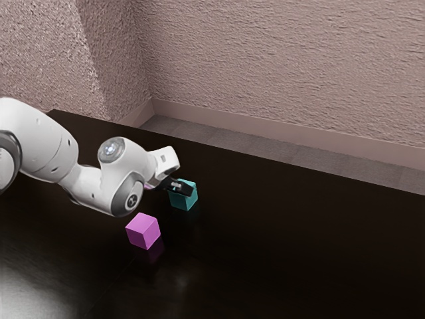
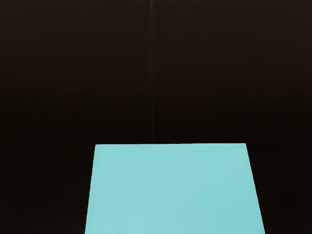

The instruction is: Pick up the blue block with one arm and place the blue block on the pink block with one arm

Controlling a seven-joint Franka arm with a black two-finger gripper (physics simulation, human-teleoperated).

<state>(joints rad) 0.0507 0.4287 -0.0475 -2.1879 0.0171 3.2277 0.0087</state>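
Teal, that blue block (image 1: 186, 199), sitting on the dark table (image 1: 299, 252) with the gripper (image 1: 179, 187) right down on it. Clamped or loose, I can't tell. The pink block (image 1: 143, 230) lies near, apart.

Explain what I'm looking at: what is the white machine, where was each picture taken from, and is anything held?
The white machine is a simulated robot arm with a black tool at its end. One picture comes from a camera at its side, the other from a camera on its hand. On the dark table lie a blue block and a pink block, apart. The tool is at the blue block, which looms just under the hand in the wrist view. Whether it grips the block, I cannot tell.
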